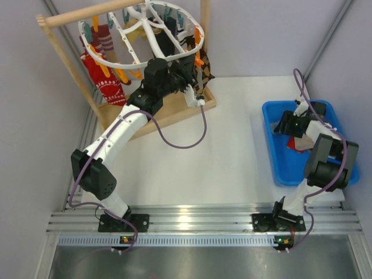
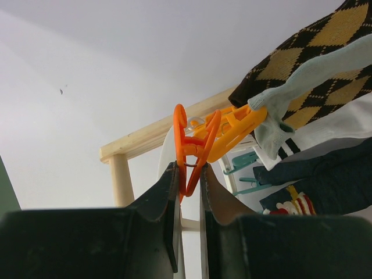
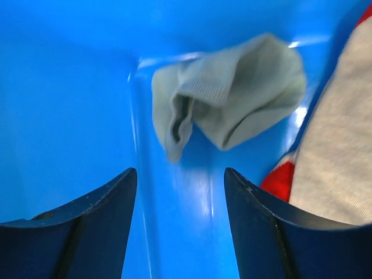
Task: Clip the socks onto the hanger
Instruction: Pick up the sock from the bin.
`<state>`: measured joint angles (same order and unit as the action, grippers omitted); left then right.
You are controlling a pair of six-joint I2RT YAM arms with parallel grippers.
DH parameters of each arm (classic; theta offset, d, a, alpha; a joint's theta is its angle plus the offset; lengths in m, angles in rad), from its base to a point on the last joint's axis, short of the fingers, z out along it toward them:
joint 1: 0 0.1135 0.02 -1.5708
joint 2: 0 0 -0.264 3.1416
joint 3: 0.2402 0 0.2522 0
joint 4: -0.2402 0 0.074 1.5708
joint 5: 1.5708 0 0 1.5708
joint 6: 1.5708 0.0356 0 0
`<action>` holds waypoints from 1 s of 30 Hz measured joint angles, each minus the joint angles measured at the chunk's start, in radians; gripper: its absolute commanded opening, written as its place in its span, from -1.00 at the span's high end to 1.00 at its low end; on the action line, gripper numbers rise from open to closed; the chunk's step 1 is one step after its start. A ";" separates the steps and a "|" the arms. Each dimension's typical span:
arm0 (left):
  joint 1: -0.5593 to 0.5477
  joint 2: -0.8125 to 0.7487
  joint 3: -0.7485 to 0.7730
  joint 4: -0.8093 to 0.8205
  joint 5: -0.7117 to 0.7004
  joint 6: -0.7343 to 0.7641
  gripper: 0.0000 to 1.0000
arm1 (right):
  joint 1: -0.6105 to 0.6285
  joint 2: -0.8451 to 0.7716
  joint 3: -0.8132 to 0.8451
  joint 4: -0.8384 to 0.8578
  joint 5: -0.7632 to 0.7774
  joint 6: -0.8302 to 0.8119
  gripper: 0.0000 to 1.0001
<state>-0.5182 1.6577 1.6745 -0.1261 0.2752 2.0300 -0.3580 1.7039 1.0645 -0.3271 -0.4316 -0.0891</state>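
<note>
Slippage at the orange clip [image 2: 187,145] is the main risk. The left gripper [image 2: 187,174] pinches that clip by its lower handles, its fingers pressed close on thin, sloped plastic. The clip dangles from the white hanger [image 1: 116,63], so it could twist or squirt out of the pinch, and its mouth would close before any sock arrives. A pull on it could also swing the ring and shake the argyle sock [image 2: 314,52] and the pale sock [image 2: 308,75] clipped just beside it. On the other side, the right gripper [image 3: 180,180] hangs inside the blue bin [image 1: 273,145] with its fingers spread and nothing between them. The grey sock [image 3: 232,93] lies crumpled just ahead against the bin wall, near a red-and-cream sock [image 3: 331,145]. A closing grab there could take only a loose fold, catch the neighbouring sock too, or scrape the bin floor. The carry to the hanger is long, well across the table, and a limp sock may droop past the clip mouth. Much is hard to read. The overhead view hides the left fingertips behind the wrist and the hanging socks, and it shows the bin's contents only partly under the right arm. The right wrist view is blurred and cuts off the red-and-cream sock. The clip's mouth stands open. The wooden rack [image 1: 87,14] is cropped at the top.
</note>
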 measured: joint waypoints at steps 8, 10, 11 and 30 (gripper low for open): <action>0.000 0.000 0.000 0.000 0.000 0.000 1.00 | 0.055 0.005 -0.019 0.169 0.124 0.091 -0.26; 0.000 0.000 0.000 0.000 0.000 0.000 1.00 | 0.064 0.018 -0.018 0.179 0.141 0.091 -0.33; 0.000 0.000 0.000 0.000 0.000 0.000 1.00 | 0.066 0.024 -0.018 0.180 0.146 0.086 -0.39; 0.002 0.000 0.000 -0.001 0.000 0.000 1.00 | 0.071 0.022 -0.049 0.178 0.165 -0.008 -0.26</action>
<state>-0.5167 1.6577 1.6745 -0.1272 0.2749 2.0300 -0.2867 1.7256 1.0157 -0.1493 -0.2668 -0.0975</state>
